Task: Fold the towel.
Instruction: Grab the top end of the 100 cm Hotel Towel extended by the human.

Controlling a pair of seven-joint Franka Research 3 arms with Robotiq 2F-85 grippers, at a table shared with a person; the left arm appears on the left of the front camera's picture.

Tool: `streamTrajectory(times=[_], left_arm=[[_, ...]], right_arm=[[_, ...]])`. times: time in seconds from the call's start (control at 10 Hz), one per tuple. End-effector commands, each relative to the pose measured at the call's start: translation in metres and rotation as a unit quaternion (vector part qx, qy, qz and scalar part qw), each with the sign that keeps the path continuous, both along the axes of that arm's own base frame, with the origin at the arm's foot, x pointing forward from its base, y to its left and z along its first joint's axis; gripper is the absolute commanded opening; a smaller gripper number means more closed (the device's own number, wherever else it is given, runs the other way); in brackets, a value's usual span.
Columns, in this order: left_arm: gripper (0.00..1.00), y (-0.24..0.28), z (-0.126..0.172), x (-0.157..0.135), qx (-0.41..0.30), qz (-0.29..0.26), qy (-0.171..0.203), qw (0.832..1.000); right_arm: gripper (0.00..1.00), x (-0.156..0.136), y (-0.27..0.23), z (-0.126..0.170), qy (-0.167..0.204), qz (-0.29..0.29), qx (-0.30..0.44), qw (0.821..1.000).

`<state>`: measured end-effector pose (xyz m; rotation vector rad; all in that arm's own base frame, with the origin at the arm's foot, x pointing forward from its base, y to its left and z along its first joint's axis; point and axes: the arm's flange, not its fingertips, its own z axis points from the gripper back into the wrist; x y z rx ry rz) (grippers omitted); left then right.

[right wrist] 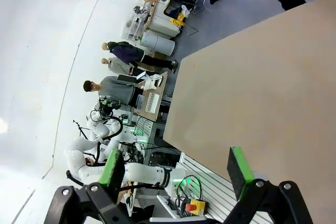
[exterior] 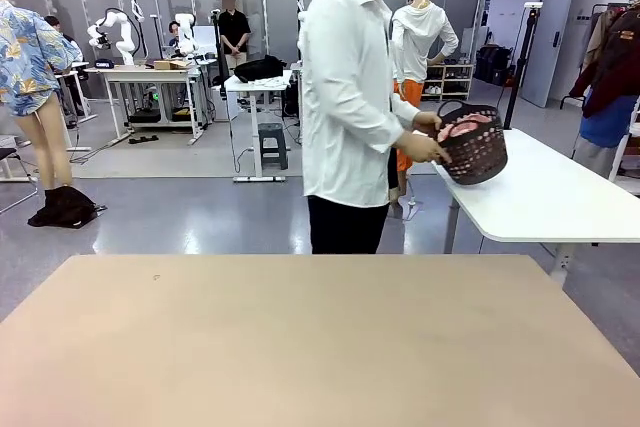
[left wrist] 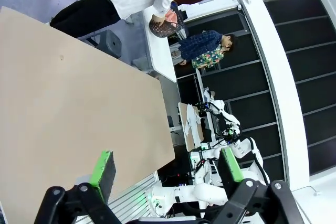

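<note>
The pale pink towel (exterior: 462, 129) lies bunched inside a black plastic basket (exterior: 475, 152) that a person in a white shirt (exterior: 350, 97) holds with both hands over a white side table. In the left wrist view the basket (left wrist: 167, 24) with the towel (left wrist: 171, 18) shows far off beside the person. My left gripper (left wrist: 167, 166) is open with nothing between its green pads, hovering above the tan table (left wrist: 63, 108). My right gripper (right wrist: 178, 167) is open too, empty, above the same table (right wrist: 262, 93).
The tan table (exterior: 310, 337) stretches bare in front of me. A white side table (exterior: 560, 192) stands at the far right behind it. Farther back are other work tables, people and chairs.
</note>
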<state>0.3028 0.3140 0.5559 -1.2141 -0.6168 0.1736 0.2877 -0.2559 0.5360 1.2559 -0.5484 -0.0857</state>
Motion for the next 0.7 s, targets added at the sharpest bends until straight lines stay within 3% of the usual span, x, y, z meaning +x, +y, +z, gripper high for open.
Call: streamTrajectory(times=[0.0, 0.6], left_arm=[[1.0, -0.0001, 0.0, -0.0012, -0.006, -0.005, -0.007, 1.0], [1.0, -0.0001, 0.0, -0.0012, -0.006, -0.005, -0.007, 1.0]], right_arm=[[1.0, 0.0005, -0.0011, 0.0011, -0.011, 0.002, 0.003, 1.0], [1.0, 0.0005, -0.0011, 0.0011, -0.011, 0.002, 0.003, 1.0]])
